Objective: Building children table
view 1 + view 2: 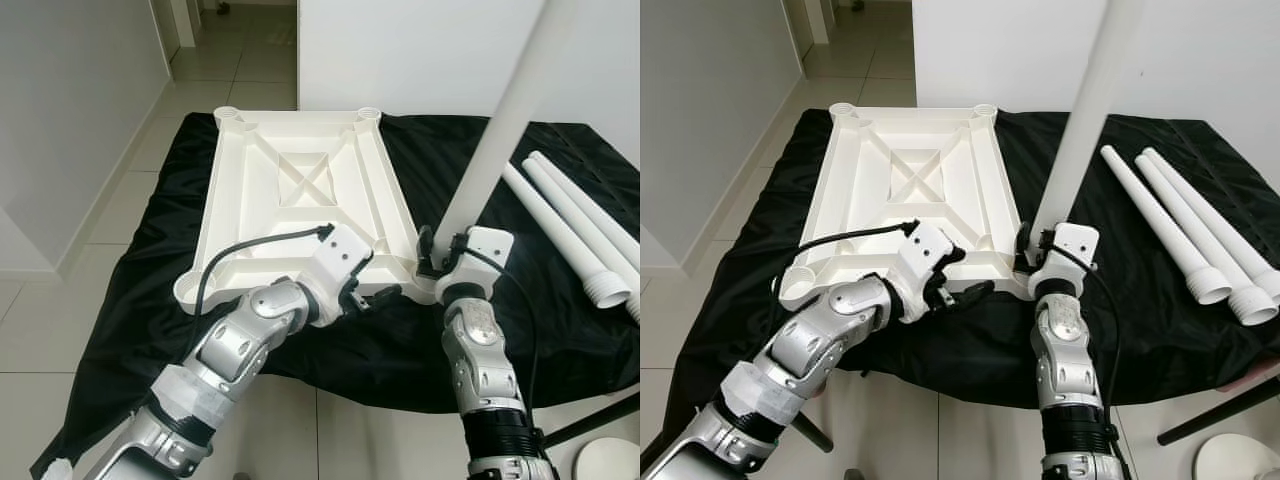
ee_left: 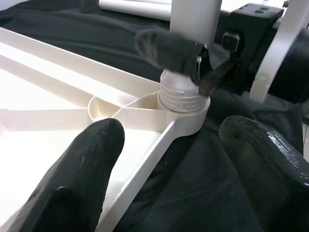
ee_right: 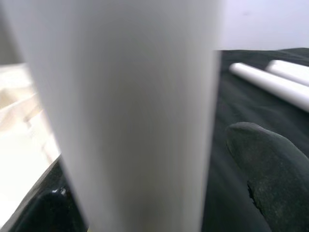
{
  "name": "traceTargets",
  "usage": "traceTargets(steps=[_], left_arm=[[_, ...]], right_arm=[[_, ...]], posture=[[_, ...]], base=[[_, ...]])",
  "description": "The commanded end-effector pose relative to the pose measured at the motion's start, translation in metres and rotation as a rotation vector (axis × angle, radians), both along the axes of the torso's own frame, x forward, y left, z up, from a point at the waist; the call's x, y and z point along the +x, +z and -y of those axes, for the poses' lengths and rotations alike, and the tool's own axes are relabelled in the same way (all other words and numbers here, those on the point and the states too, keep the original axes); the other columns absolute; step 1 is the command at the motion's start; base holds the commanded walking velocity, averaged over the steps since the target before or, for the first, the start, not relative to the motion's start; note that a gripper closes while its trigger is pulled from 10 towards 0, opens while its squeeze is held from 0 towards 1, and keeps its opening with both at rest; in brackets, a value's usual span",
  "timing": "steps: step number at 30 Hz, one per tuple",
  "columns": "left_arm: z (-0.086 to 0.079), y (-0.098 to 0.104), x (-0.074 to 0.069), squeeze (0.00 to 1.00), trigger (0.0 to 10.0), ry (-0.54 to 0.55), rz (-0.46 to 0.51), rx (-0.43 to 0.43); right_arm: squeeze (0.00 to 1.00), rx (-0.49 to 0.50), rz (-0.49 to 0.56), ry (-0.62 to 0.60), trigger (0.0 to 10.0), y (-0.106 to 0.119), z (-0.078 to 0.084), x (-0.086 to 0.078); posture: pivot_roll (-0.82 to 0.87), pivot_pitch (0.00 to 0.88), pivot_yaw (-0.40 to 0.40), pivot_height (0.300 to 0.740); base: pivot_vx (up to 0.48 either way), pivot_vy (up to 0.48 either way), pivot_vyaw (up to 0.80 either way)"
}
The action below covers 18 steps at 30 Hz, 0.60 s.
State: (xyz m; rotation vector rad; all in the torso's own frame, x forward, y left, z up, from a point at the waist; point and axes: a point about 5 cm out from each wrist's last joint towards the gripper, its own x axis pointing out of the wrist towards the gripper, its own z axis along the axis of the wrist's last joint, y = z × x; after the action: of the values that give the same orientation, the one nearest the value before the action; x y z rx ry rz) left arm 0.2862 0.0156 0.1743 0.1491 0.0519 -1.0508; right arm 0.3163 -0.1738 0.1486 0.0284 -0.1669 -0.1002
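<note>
Now, from the left eye view, a big white plastic table top (image 1: 305,195) lies upside down on a black cloth (image 1: 120,300) spread over a table. The right gripper (image 1: 432,262) holds its two black fingers open around the bottom of a long white plastic table leg (image 1: 497,130). That leg stands up, leaning a little, with its end in the near right corner socket of the table top. The left gripper (image 1: 375,295) sits at the near edge of the table top, just beside that corner, with its fingers spread apart and holding nothing. More white tube legs (image 1: 575,225) lie side by side on the cloth, well apart to the right.

From the right eye view, the scene is the same, and a round white disc (image 1: 1240,460) shows on the floor at the near right.

From the left wrist view, the two black fingers (image 2: 82,164) are open wide, and the ribbed end of the leg sits in the round socket.

From the right wrist view, the white leg is very close, with one black finger (image 3: 270,164) beside it.
</note>
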Motion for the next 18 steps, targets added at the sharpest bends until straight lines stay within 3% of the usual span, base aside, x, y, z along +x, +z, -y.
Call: traceTargets(steps=[1,2,9,17,18], left_arm=[[0.000,-0.002,-0.003,0.00,10.0,-0.085,-0.016,0.013],[0.001,-0.002,-0.004,0.00,10.0,-0.087,-0.016,0.014],[0.003,-0.002,-0.003,0.00,10.0,-0.094,-0.018,0.014],[0.003,-0.004,-0.005,0.00,10.0,-0.096,-0.005,0.035],[0.003,-0.004,-0.005,0.00,10.0,-0.096,-0.005,0.034]], right_arm=[[0.00,-0.008,-0.027,0.053,10.0,-0.004,0.001,0.002],[0.00,-0.045,-0.039,0.134,10.0,-0.006,0.002,0.004],[0.00,-0.153,-0.084,0.353,10.0,-0.009,0.010,0.010],[0.00,-0.243,-0.118,0.422,10.0,-0.010,0.022,0.018],[0.00,-0.250,-0.122,0.433,8.9,-0.011,0.022,0.019]], posture=[[-0.02,0.005,0.013,0.740],[-0.02,0.008,0.016,0.740],[-0.03,0.016,0.025,0.740],[-0.02,0.022,0.025,0.740],[-0.02,0.023,0.025,0.740]], base=[[0.000,0.000,0.00],[0.000,0.000,0.00],[0.000,0.000,0.00],[0.000,0.000,0.00],[0.000,0.000,0.00]])
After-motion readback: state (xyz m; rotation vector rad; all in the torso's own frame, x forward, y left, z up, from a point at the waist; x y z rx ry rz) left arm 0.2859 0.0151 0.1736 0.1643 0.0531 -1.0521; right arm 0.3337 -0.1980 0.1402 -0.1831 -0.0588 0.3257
